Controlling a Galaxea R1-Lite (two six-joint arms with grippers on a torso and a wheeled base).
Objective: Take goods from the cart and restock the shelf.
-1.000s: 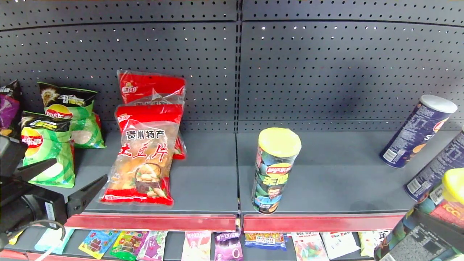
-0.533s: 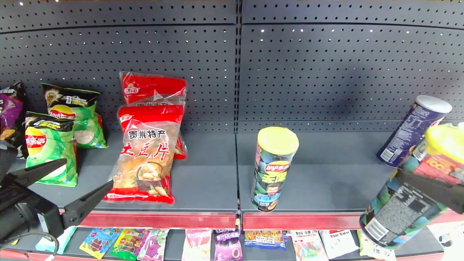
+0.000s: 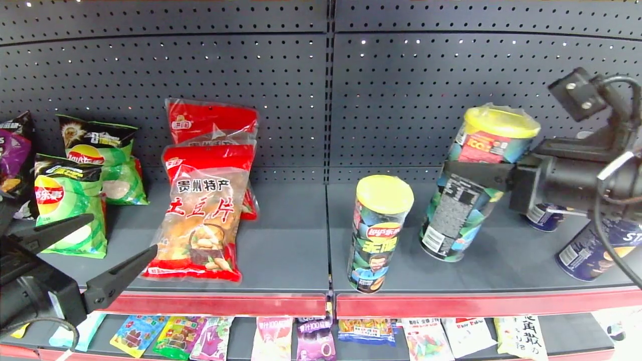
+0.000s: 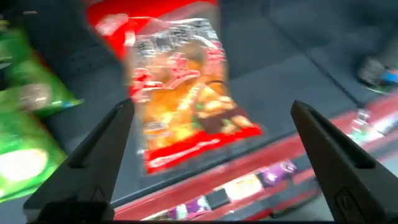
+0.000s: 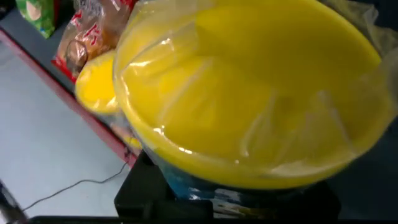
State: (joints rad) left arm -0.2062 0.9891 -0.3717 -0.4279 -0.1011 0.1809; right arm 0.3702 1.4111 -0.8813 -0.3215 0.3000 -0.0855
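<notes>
A tall chip can with a yellow lid [image 3: 466,200] is tilted to the right of a matching can [image 3: 378,235] that stands near the shelf's [image 3: 281,250] front edge. My right gripper [image 3: 476,174] is shut on the tilted can's upper half. I cannot tell whether its base touches the board. In the right wrist view the held can's lid [image 5: 249,87] is close up, with the standing can's lid [image 5: 99,84] beyond it. My left gripper [image 3: 124,233] is open in front of the shelf's left end, facing a red snack bag [image 4: 186,93].
Two red snack bags [image 3: 200,215] lean at the shelf's middle left, and green chip bags [image 3: 70,210] stand further left. Dark blue cans [image 3: 587,250] stand at the right end behind my right arm. Small packets [image 3: 271,338] fill the lower shelf. Bare board lies between the bags and cans.
My right arm has carried the yellow-lidded can up and left from the lower right corner onto the shelf space beside the standing can. The left gripper has stayed nearly in place.
</notes>
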